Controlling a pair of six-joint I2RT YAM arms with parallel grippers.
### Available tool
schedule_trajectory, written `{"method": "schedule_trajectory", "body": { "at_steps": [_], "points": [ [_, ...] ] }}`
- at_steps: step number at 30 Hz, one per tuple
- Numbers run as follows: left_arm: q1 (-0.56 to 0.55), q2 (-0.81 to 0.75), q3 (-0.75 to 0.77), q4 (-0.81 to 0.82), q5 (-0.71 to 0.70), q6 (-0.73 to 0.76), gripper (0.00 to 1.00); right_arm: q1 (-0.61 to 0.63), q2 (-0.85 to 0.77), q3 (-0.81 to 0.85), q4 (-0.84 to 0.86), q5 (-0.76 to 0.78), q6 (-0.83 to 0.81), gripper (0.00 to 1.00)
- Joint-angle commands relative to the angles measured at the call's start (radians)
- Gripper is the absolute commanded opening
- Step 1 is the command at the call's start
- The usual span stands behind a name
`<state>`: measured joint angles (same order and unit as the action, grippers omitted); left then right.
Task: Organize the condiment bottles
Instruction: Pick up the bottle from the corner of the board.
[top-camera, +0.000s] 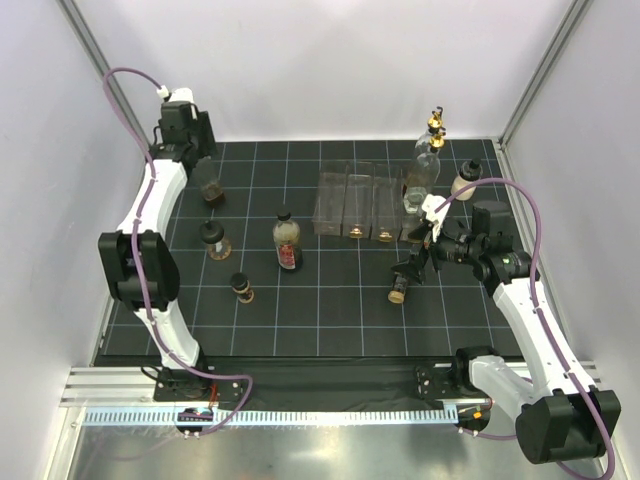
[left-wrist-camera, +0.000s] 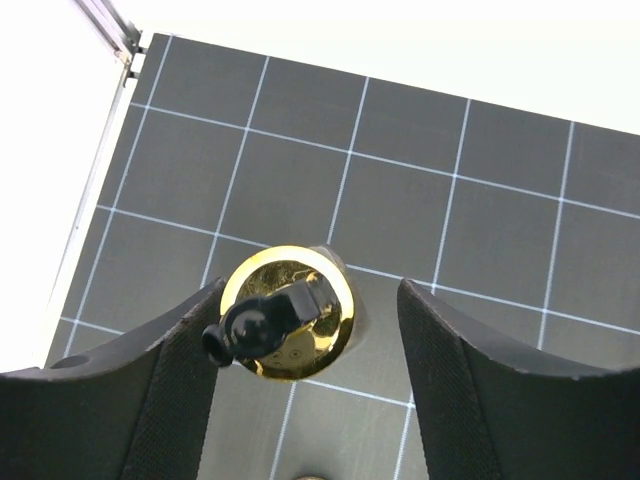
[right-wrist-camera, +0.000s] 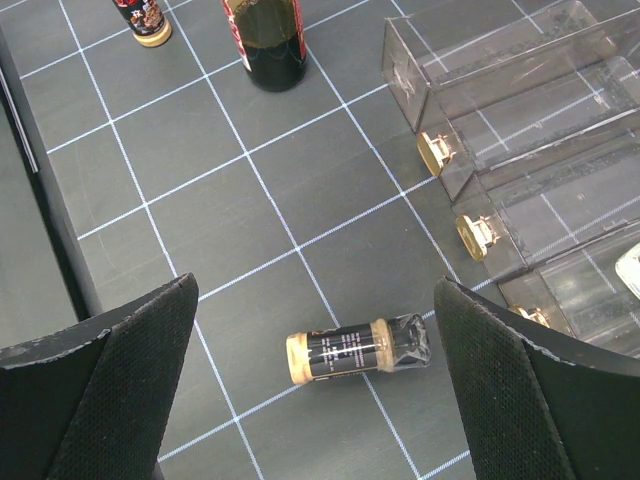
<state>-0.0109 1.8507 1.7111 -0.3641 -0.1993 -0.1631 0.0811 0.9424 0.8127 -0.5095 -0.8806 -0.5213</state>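
A clear condiment bottle with a gold pourer top (left-wrist-camera: 288, 318) (top-camera: 210, 186) stands at the far left. My left gripper (left-wrist-camera: 310, 300) (top-camera: 196, 146) hangs over it, open, jaws on both sides of the top. The left finger (left-wrist-camera: 170, 390) is next to the black spout cap; the right finger (left-wrist-camera: 480, 390) stands clear of it. A small dark bottle (right-wrist-camera: 357, 350) (top-camera: 399, 291) lies on its side below my right gripper (right-wrist-camera: 315, 285) (top-camera: 422, 252), which is wide open. A red-labelled bottle (top-camera: 287, 241) (right-wrist-camera: 268, 40) and two short brown ones (top-camera: 212, 240) (top-camera: 241, 288) stand mid-left.
The clear compartment rack (top-camera: 362, 203) (right-wrist-camera: 500, 110) lies at centre right, with gold knobs showing at its near ends. Two tall clear bottles stand at its right end, and a short capped one (top-camera: 465, 178) further right. The mat's left edge (left-wrist-camera: 90, 210) meets the white wall.
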Motion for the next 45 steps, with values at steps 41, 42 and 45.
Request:
{"method": "schedule_trajectory", "body": {
  "at_steps": [41, 42, 45],
  "points": [
    [0.006, -0.271, -0.088, 0.188, 0.291, 0.001, 0.0, -0.03, -0.004, -0.012, -0.004, -0.047, -0.046, 1.0],
    [0.008, -0.275, -0.091, 0.185, 0.319, -0.012, 0.0, -0.03, -0.001, -0.012, -0.007, -0.069, -0.052, 1.0],
    [0.008, -0.294, -0.09, 0.177, 0.362, -0.024, 0.0, -0.03, 0.01, -0.007, -0.027, -0.113, -0.089, 1.0]
  ]
}}
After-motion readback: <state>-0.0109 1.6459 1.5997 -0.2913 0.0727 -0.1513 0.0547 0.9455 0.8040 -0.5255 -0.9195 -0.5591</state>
